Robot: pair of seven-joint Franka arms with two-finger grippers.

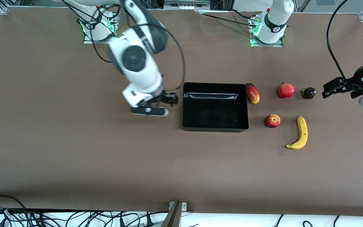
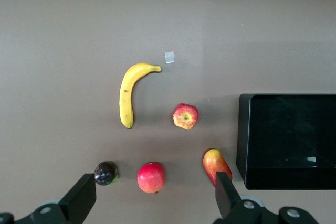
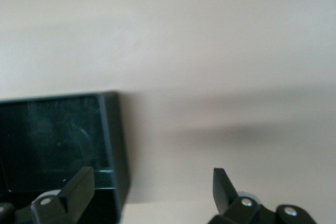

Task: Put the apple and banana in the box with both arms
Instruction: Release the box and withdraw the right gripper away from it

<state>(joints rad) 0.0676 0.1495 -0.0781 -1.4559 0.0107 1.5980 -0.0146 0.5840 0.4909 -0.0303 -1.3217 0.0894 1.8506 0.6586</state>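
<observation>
The apple point(image 1: 272, 120) point(image 2: 185, 116) and the banana point(image 1: 300, 133) point(image 2: 128, 95) lie on the table between the box point(image 1: 214, 127) point(image 2: 242, 135) and the left arm's end, with the banana farther from the box. Nothing lies in the black box. My left gripper point(image 1: 329, 89) point(image 2: 154, 196) hangs open and empty above the row of other fruits. My right gripper point(image 1: 169, 100) point(image 3: 151, 187) is open and empty, raised beside the box wall point(image 3: 113, 140) that faces the right arm's end.
A mango point(image 1: 252, 93) point(image 2: 216, 165), a pomegranate point(image 1: 286, 90) point(image 2: 151, 177) and a small dark fruit point(image 1: 308, 93) point(image 2: 105, 172) lie in a row farther from the front camera than the apple and banana. A small tape square point(image 2: 169, 56) sits near the banana's tip.
</observation>
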